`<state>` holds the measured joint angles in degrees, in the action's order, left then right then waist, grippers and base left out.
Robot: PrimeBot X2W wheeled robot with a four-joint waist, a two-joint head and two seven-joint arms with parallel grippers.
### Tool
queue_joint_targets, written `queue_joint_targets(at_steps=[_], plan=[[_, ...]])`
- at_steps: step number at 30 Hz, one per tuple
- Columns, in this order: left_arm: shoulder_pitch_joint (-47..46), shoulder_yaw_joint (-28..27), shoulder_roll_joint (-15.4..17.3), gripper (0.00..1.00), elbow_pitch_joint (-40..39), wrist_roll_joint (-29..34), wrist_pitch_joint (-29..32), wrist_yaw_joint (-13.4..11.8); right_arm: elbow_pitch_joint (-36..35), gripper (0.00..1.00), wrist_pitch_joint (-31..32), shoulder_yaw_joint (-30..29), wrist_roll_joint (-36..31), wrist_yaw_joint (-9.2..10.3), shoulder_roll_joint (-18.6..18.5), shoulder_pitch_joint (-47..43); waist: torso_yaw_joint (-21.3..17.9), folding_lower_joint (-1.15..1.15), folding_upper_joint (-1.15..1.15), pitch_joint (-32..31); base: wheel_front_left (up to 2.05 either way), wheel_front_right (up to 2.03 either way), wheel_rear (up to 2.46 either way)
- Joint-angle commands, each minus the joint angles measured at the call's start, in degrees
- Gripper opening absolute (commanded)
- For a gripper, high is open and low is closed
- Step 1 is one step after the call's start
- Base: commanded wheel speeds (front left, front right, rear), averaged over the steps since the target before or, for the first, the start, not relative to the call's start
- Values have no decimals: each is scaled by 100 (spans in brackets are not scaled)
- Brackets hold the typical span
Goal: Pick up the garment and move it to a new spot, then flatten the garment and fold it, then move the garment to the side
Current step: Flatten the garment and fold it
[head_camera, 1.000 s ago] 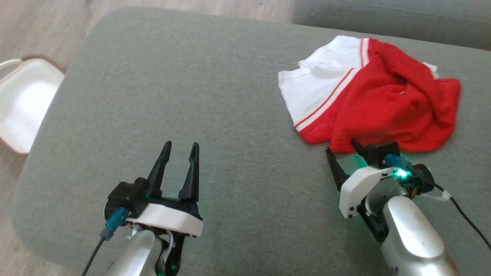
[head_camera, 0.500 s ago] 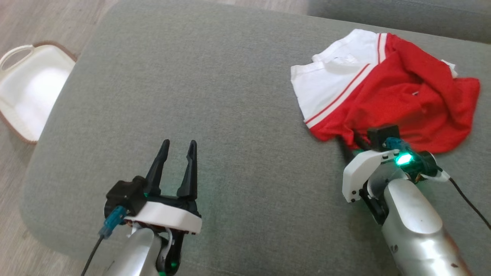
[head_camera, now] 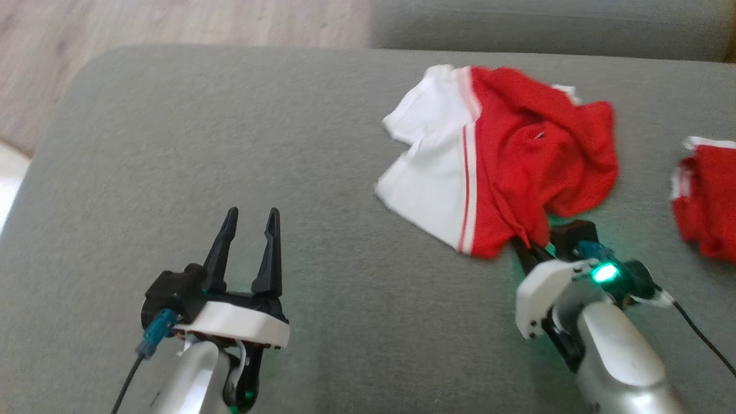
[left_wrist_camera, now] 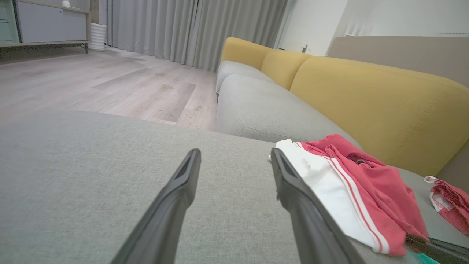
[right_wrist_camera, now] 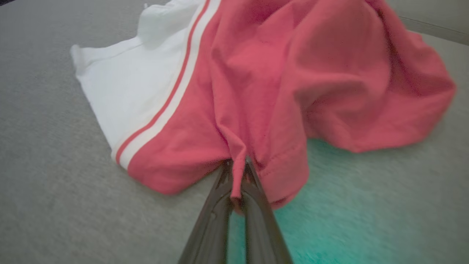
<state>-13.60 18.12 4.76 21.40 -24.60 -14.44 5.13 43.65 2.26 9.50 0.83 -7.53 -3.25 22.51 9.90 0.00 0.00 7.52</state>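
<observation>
The garment (head_camera: pixel 506 167) is a crumpled red and white piece lying on the grey cushion (head_camera: pixel 230 144), right of centre. My right gripper (head_camera: pixel 526 244) is shut on a fold of its near red hem; the right wrist view has the red cloth (right_wrist_camera: pixel 278 84) pinched between the two closed fingers (right_wrist_camera: pixel 238 172). My left gripper (head_camera: pixel 248 221) hovers open over bare cushion at the lower left, well apart from the garment (left_wrist_camera: pixel 351 187), fingers (left_wrist_camera: pixel 183 183) spread with nothing between them (left_wrist_camera: pixel 234 161).
A second red and white cloth (head_camera: pixel 707 195) lies at the right edge of the cushion. Beyond the cushion runs a grey sofa seat (left_wrist_camera: pixel 263 110) with yellow backrests (left_wrist_camera: pixel 366 99). Wooden floor (head_camera: pixel 172 23) lies past the cushion's far-left edge.
My right gripper has closed on the garment's near red hem. The head camera has turned, shifting the whole picture left and bringing the second cloth into view. The left gripper stays open.
</observation>
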Motion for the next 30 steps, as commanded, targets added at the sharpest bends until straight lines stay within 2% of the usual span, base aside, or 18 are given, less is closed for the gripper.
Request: queue_joint_targets(at_steps=[1,10,13,18,19,20,25,26,30], plan=[[-64,-243,37,100,-148,87,-56,28,-249,0,48,16,-73,4,-67,-110,-378,0,0,-278,0,0,0],[71,-354,-20,100,-187,171,-56,44,-1473,0,636,-744,-16,4,-539,-1149,-829,0,0,-589,0,0,0],[113,-365,-31,100,-193,194,-56,53,-1910,0,798,-986,39,4,-508,-1417,-867,0,0,-609,0,0,0],[124,-349,-32,100,-179,226,-56,76,-2317,0,833,-1070,110,4,-330,-1641,-833,0,0,-587,0,0,0],[120,-345,-28,100,-175,233,-56,83,-2397,26,795,-1087,106,4,-282,-1669,-814,0,0,-575,0,0,0],[115,-341,-23,100,-173,238,-56,89,-2482,100,721,-1101,109,4,-230,-1682,-792,0,0,-559,0,0,0],[111,-323,-1,100,-164,254,-56,117,-2911,100,41,-970,191,4,-58,-1642,-702,0,0,-552,0,0,0],[123,-319,0,100,-172,255,-56,123,-3057,100,-261,-898,270,4,-17,-1671,-677,0,0,-572,0,0,0],[170,-323,-7,100,-204,248,-56,130,-3294,100,-729,-626,567,4,27,-1878,-642,0,0,-610,0,0,0]])
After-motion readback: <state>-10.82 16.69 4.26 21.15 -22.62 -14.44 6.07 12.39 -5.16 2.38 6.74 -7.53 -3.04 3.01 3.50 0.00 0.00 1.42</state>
